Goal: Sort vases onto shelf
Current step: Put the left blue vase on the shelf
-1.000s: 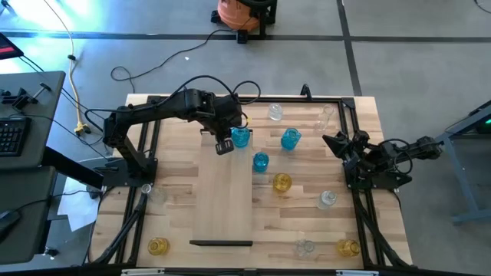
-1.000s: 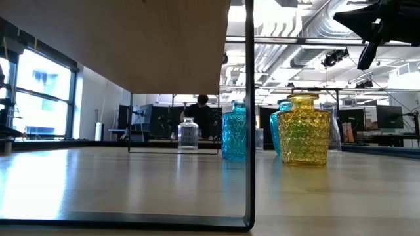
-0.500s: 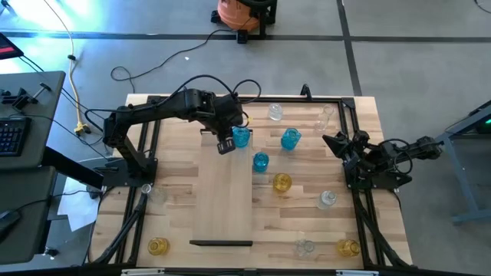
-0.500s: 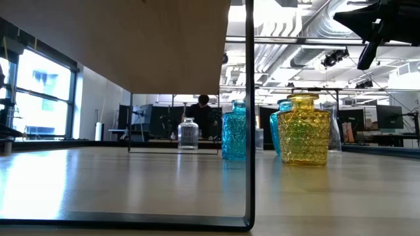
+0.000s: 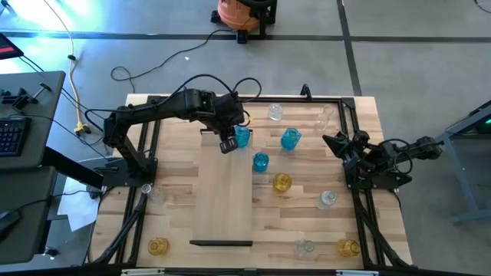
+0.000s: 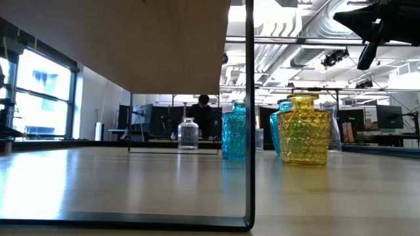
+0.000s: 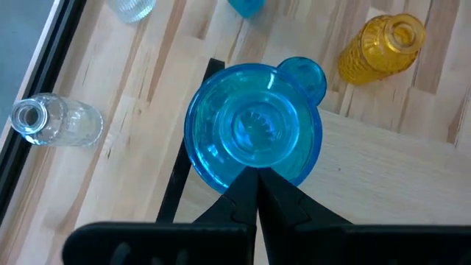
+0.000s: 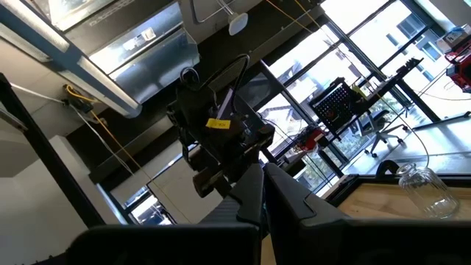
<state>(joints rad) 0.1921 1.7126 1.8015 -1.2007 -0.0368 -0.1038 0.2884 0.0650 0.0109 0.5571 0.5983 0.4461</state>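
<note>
Left gripper (image 5: 227,145) is clenched shut with nothing in it, hanging over the shelf (image 5: 222,199) at its 12 o'clock end, nose right up against a blue vase (image 7: 254,136) sitting at its 2 o'clock. Two more blue vases (image 5: 290,139) and a yellow one (image 5: 282,182) stand on the table beside the shelf. Right gripper (image 5: 330,141) is closed and empty too, parked at the table's 3 o'clock edge.

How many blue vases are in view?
3 translucent blue glass vases: one at the pale wooden shelf's far right corner, one farther right on the table, one nearer beside the shelf's edge. None looks hidden.
</note>
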